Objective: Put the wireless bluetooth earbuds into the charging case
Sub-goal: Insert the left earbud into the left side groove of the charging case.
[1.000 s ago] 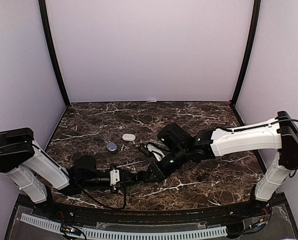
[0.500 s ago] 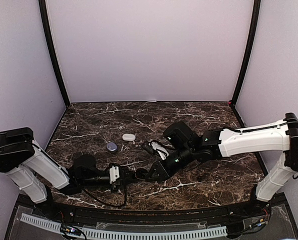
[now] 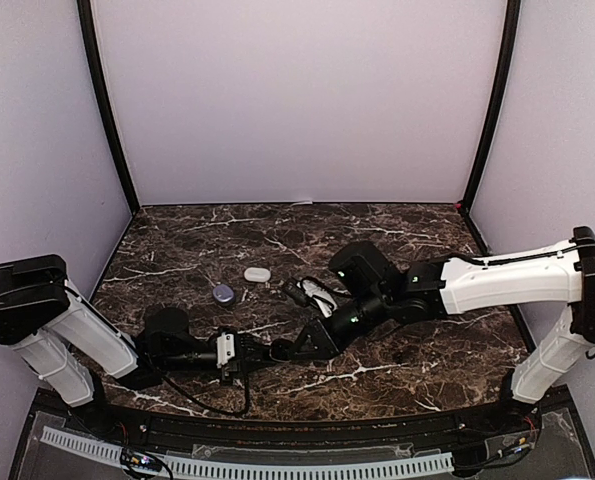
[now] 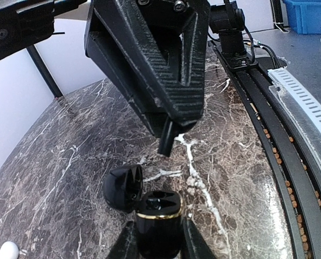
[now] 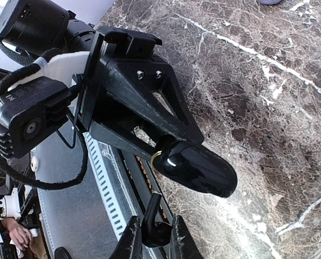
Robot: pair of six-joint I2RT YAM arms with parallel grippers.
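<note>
On the dark marble-patterned table [image 3: 177,240], left of the centre, a small purple pebble-shaped plastic case [image 3: 223,293] is seen. Just to its right and a little farther back, a white pebble-shaped plastic case [image 3: 257,274] is lying. Both are well apart from the arms. Near the front edge, the left gripper [image 3: 274,351] is stretched low over the table, pointing to the right. Its jaws are set narrow and are clamped on a glossy black charging case with a gold rim [image 4: 159,221], which is held by its lower body between the two fingers [image 4: 129,244]. The round lid [image 4: 122,186] of this case is flipped open to one side, so the dark cavity under the rim is exposed. Whether a bud already sits in this cavity cannot be told. Directly to the right, the right gripper [image 5: 154,237] is positioned tip to tip with the left one. Its jaws are almost together, and a small dark plastic earbud [image 5: 156,229] is pinched between them, with the thin stem pointing outwards. In the left wrist view, this stem is seen just above the open case and is not touching it.
</note>
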